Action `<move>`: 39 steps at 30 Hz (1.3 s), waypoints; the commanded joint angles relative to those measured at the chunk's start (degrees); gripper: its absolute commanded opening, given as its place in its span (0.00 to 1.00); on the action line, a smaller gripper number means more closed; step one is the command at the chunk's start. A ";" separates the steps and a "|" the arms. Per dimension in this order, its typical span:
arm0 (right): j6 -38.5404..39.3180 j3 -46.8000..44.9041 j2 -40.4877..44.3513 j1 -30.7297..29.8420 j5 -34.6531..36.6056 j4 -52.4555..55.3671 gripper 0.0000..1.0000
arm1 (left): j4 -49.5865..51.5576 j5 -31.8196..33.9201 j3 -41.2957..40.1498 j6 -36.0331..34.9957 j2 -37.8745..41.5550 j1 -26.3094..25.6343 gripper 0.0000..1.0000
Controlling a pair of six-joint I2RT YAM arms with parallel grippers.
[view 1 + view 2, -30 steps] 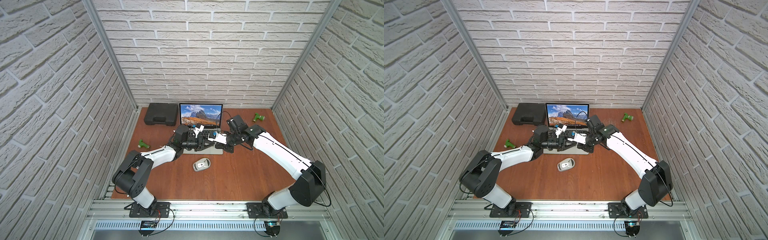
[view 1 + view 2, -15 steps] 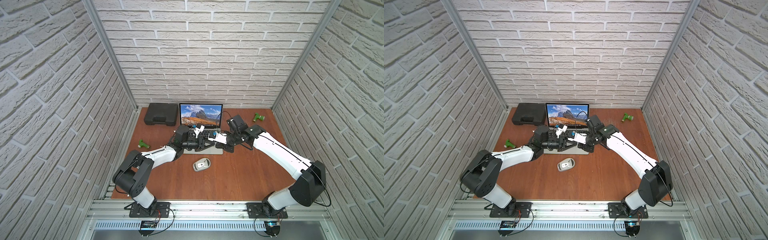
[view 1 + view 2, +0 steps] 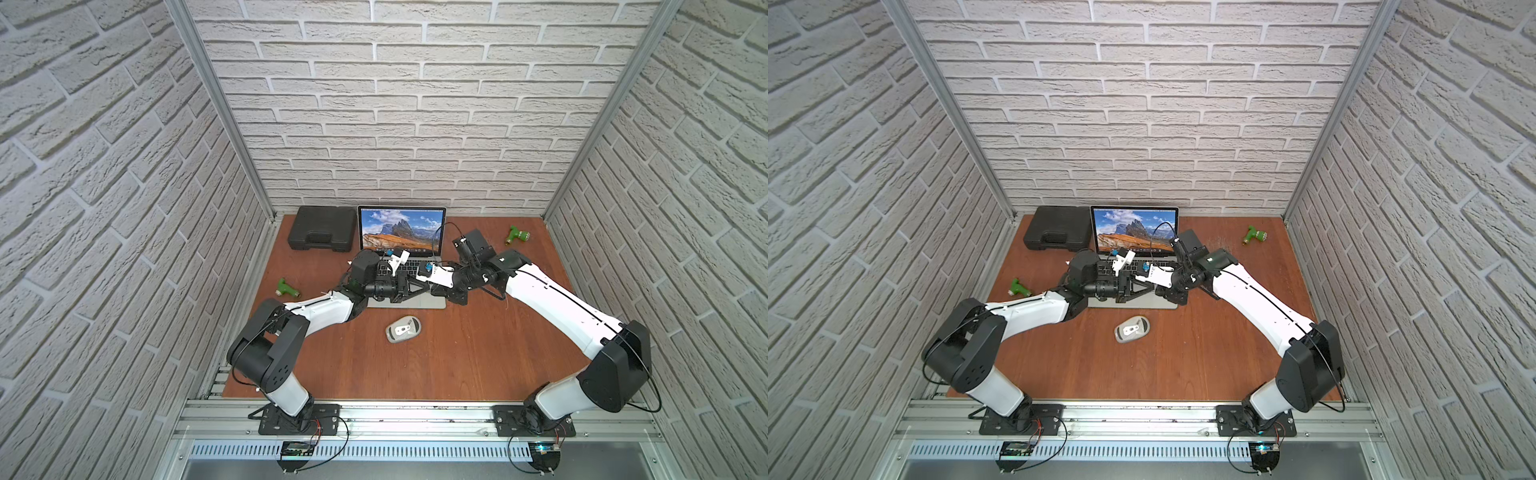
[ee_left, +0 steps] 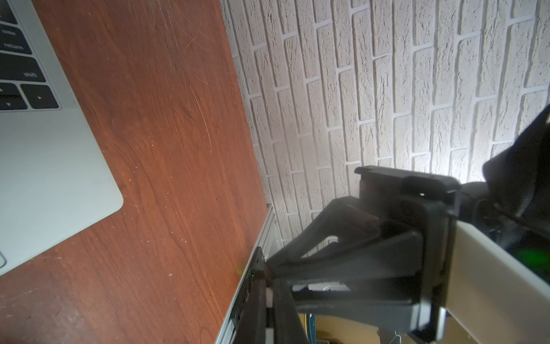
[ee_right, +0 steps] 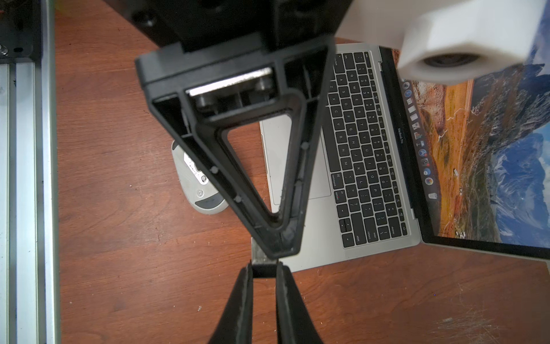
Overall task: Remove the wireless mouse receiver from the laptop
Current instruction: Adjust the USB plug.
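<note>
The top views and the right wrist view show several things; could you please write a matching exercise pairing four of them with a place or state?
Things:
1. laptop
2. black case
3. mouse
4. wireless mouse receiver

Places or states:
A. held between the fingers of the right gripper
B. on the table, in front of the laptop
C. shut, in the back corner on the robot's left
D. open, screen lit

Pairs: 1-D, 2-C, 3-B, 4-A

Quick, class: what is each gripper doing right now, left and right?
left gripper: nearly shut, tips closing on the wireless mouse receiver at its metal end.
right gripper: shut on the same receiver's black nub.
</note>
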State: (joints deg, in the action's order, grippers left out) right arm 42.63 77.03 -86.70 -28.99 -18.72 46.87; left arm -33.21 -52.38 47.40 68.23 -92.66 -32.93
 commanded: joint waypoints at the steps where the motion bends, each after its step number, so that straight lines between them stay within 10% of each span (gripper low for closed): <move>1: -0.51 0.13 0.21 -0.44 -0.20 -2.68 0.03 | -2.38 -0.74 1.21 -0.19 -0.49 -0.47 0.07; 8: -0.89 0.48 0.21 -0.45 0.64 -3.15 0.05 | -2.30 -0.57 1.26 0.11 -0.40 -0.49 0.00; 18: -4.78 -3.15 11.28 0.16 1.30 -5.31 0.56 | -4.95 2.95 -0.65 0.41 0.42 2.85 0.00; 22: -32.29 -8.60 18.39 6.91 11.36 -20.62 0.71 | -9.95 4.77 -0.79 -0.73 -0.21 5.00 0.00; 25: -60.77 -4.62 12.62 20.79 -6.12 -18.09 0.46 | -11.69 4.88 0.66 -5.65 -1.26 4.83 0.00; 28: -70.14 -8.51 8.58 19.05 -22.16 -27.09 0.39 | -14.54 5.69 0.99 -9.78 -2.57 4.38 0.00; 39: -92.72 -24.02 6.35 9.48 -31.16 -62.09 0.56 | -41.41 5.27 -0.28 1.93 -7.66 4.34 0.00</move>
State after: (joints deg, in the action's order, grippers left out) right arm -42.28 52.93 -80.66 -19.40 -45.84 -2.02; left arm -62.63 -46.94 47.29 66.48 -99.35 -28.36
